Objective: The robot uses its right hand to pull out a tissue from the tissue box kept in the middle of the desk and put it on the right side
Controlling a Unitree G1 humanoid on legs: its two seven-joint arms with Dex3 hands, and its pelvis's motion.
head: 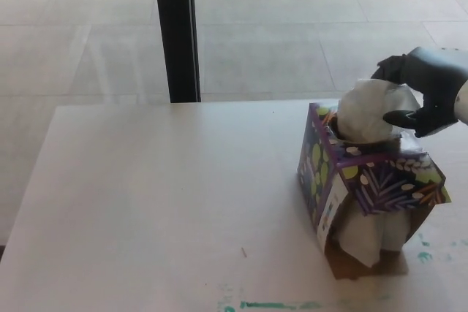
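Tissue [369, 111], white and bunched into a puff, stands out of the top opening of the tissue box [369, 180], a purple carton printed with leaves and dots that sits toward the right part of the white desk [146, 202], its near side torn open so that more white paper shows low down. Reaching in from the right edge, the right hand [420, 89] is at the puff: one black finger curls over its top and another presses at its right flank, so the hand looks clamped on the tissue, though the contact is partly hidden by the paper itself. My reading is that the grasp is in hand and the pull is not yet done, since the tissue is seated in the box. Next calls for a lift up and to the right, firm enough to free the sheet; the light carton may tip or drag along. Green paint smears [270, 305] mark the desk's near edge. No left hand is in view.
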